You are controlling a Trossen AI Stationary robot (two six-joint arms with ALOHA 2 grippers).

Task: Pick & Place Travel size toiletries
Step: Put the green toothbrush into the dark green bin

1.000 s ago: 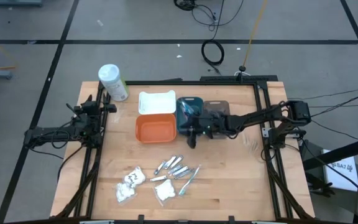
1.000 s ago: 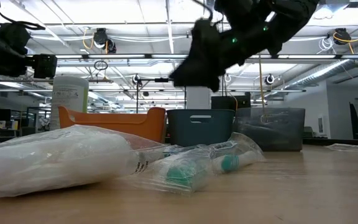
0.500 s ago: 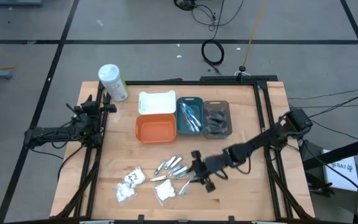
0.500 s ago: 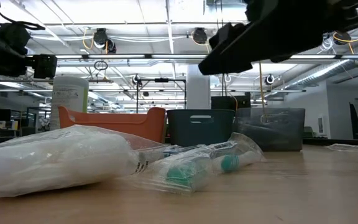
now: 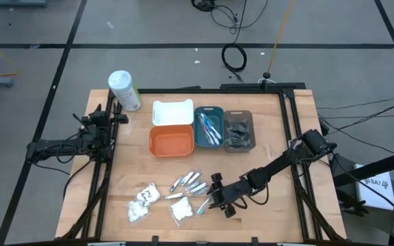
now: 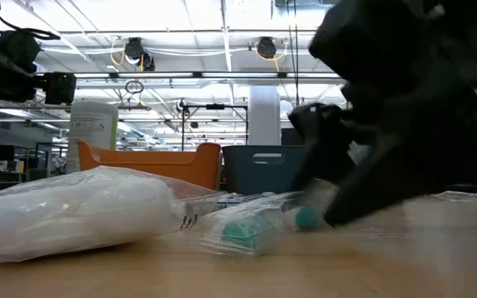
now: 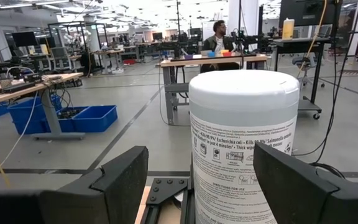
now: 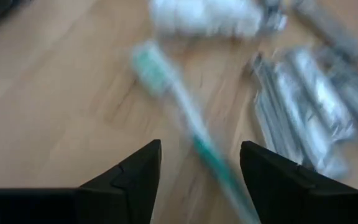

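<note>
Toothbrush [image 8: 185, 118] at lower centre: right gripper [image 5: 219, 199], fingers spread, has dropped lower, now just beside it.

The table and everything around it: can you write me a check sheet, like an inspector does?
Surface: wooden table, bare at its right side.
Job's things: toothbrush lying loose; small tubes; white packets; more toothbrushes in the teal tray; dark packets in the grey tray.
Clutter: big white bottle at the back left corner; orange tray and white tray, nothing seen inside.
Hands: right hand open, low over the toothbrush; left hand open, waiting by the bottle.
Cables: black coil on the floor behind the table.
Surroundings: a person at a far desk.
</note>
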